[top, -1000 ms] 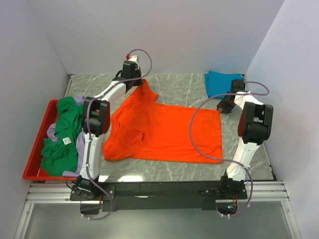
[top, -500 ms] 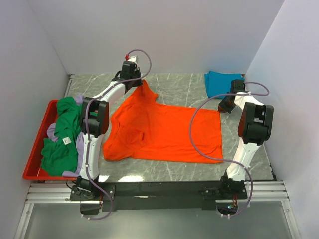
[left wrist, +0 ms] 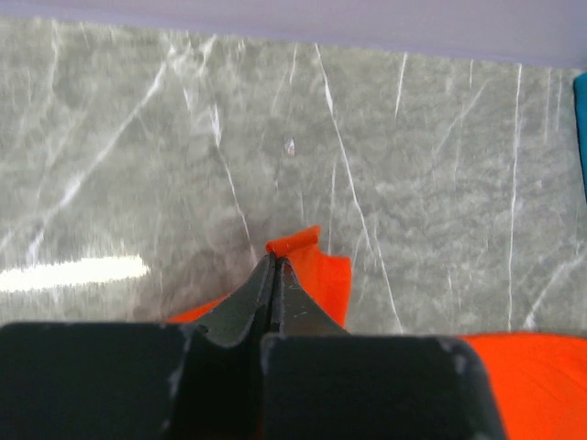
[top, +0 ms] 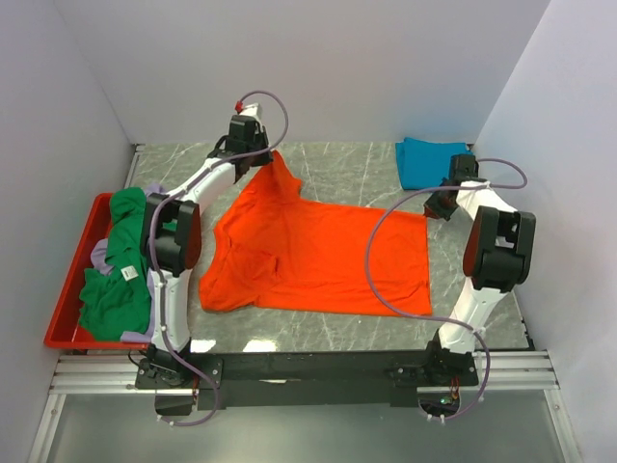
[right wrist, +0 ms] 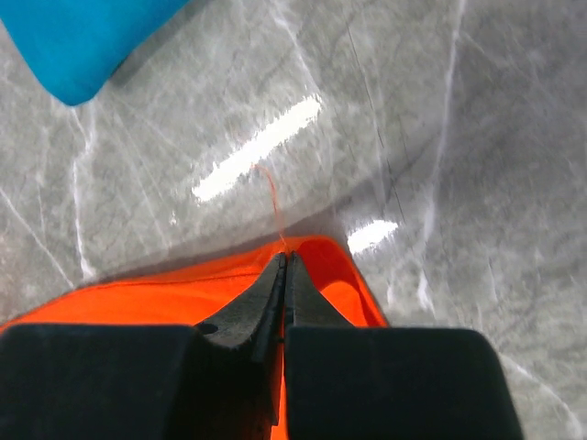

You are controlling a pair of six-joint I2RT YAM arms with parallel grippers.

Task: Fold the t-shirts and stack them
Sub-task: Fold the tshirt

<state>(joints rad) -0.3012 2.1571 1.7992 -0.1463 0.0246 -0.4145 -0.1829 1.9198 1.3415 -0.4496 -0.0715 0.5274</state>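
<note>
A bright orange t-shirt (top: 318, 256) lies spread on the grey marble table. My left gripper (top: 270, 157) is shut on its far left corner (left wrist: 307, 252), lifted a little off the table. My right gripper (top: 431, 209) is shut on the shirt's far right corner (right wrist: 316, 257), where a loose thread sticks out. A folded teal-blue t-shirt (top: 429, 160) lies at the back right, its edge showing in the right wrist view (right wrist: 83, 41). Green (top: 120, 265) and pale lavender (top: 159, 280) t-shirts are heaped at the left.
A shallow red tray (top: 72, 289) at the left edge holds the heaped shirts. White walls close in the back and both sides. Bare marble (top: 357, 164) shows between the two grippers at the back.
My right gripper has shut on the orange shirt's far right corner. The left gripper has lifted its corner a little towards the back left.
</note>
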